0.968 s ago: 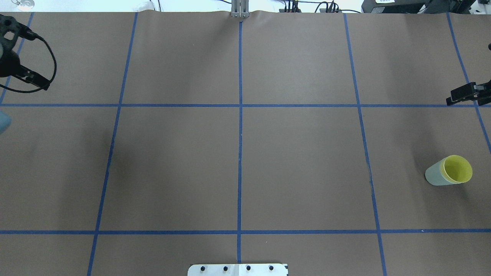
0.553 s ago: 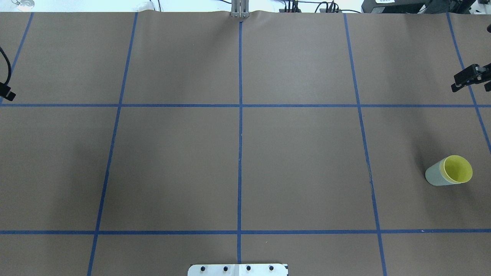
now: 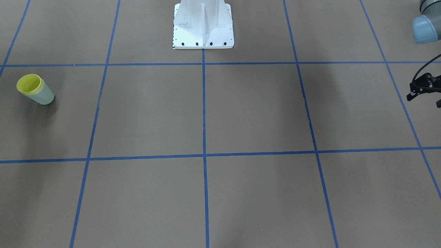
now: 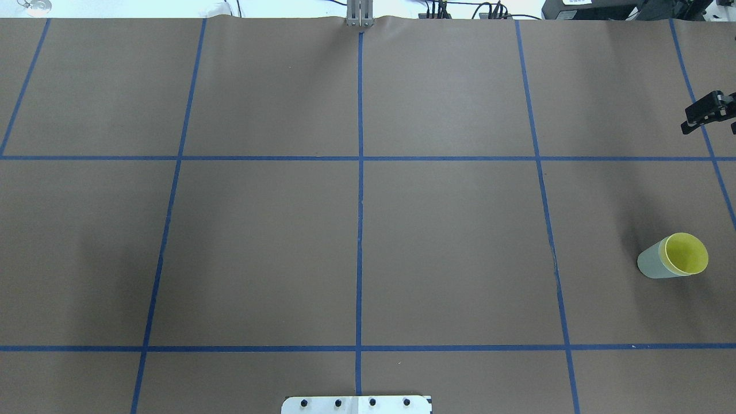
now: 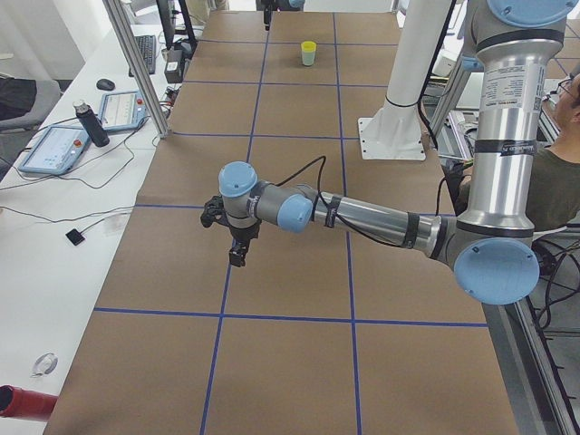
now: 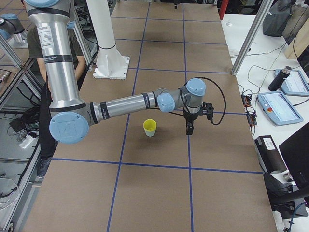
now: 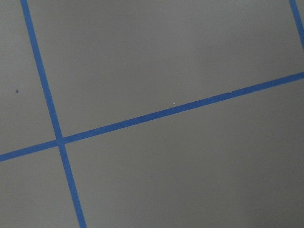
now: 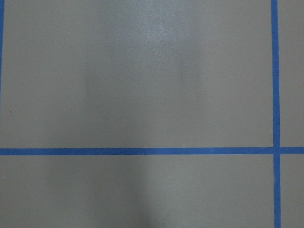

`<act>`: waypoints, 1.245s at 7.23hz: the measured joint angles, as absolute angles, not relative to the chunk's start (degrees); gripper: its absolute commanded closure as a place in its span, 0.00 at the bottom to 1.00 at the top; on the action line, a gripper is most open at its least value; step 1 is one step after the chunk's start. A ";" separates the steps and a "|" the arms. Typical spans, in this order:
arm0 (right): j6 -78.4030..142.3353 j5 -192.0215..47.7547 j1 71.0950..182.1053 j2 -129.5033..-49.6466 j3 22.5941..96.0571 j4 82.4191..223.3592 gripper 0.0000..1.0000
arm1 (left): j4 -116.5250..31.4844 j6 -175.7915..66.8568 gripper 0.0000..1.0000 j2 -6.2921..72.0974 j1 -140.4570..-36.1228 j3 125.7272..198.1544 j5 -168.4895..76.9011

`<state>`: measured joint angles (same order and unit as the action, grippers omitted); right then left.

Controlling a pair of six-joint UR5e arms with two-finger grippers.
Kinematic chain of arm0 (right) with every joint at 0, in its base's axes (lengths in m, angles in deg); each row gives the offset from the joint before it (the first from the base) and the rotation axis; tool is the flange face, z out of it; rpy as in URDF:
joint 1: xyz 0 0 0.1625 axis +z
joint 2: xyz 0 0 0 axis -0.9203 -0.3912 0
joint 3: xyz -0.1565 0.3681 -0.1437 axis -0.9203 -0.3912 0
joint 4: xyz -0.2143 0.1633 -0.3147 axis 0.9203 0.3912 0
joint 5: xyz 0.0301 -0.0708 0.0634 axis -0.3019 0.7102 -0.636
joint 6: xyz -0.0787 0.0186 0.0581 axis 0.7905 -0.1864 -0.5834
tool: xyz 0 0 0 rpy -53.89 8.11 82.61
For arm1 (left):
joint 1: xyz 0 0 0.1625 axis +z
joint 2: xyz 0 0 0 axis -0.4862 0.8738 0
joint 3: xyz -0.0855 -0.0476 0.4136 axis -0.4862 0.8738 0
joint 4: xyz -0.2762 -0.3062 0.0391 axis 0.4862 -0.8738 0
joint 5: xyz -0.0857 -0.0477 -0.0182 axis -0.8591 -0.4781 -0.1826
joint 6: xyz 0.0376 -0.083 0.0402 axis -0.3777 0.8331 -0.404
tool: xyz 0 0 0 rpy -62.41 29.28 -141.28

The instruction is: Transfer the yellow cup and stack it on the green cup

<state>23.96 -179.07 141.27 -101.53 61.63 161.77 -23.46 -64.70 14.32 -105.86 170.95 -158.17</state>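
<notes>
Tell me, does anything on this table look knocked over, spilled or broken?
Nothing stands out. The yellow cup sits nested inside the green cup, and the pair stands upright on the brown table with no spill or damage visible.

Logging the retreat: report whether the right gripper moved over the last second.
Yes. The right gripper has moved up the overhead view, away from the robot: it nearly touched the horizontal blue tape line, now it sits clearly above it.

Right tool (image 4: 697, 117) partly off-frame
</notes>
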 measured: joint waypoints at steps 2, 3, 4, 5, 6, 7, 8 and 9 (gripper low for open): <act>23.83 -179.56 141.43 -101.98 61.39 161.62 0.00 | -23.44 -65.29 0.00 14.14 -105.99 170.65 -158.13; 23.81 -180.18 142.09 -102.91 61.40 161.52 0.00 | -23.47 -65.32 0.00 14.11 -105.99 170.62 -158.14; 23.89 -180.63 143.43 -104.24 61.41 161.38 0.00 | -23.53 -65.35 0.00 14.10 -105.96 170.49 -158.20; 24.23 -180.88 144.47 -105.04 61.41 161.31 0.00 | -23.62 -65.39 0.00 14.10 -105.92 170.07 -158.30; 24.72 -180.96 144.95 -105.22 61.39 161.37 0.00 | -23.74 -65.39 0.00 14.11 -105.92 169.31 -158.39; 24.99 -180.96 145.18 -105.08 61.35 161.56 0.00 | -23.83 -65.09 0.00 14.18 -105.91 168.65 -158.44; 25.11 -180.97 145.29 -104.99 61.32 161.68 0.00 | -23.89 -64.35 0.00 14.25 -105.91 168.40 -158.46; 25.13 -181.01 145.33 -105.02 61.30 161.66 0.00 | -23.96 -63.73 0.00 14.43 -105.88 168.55 -158.43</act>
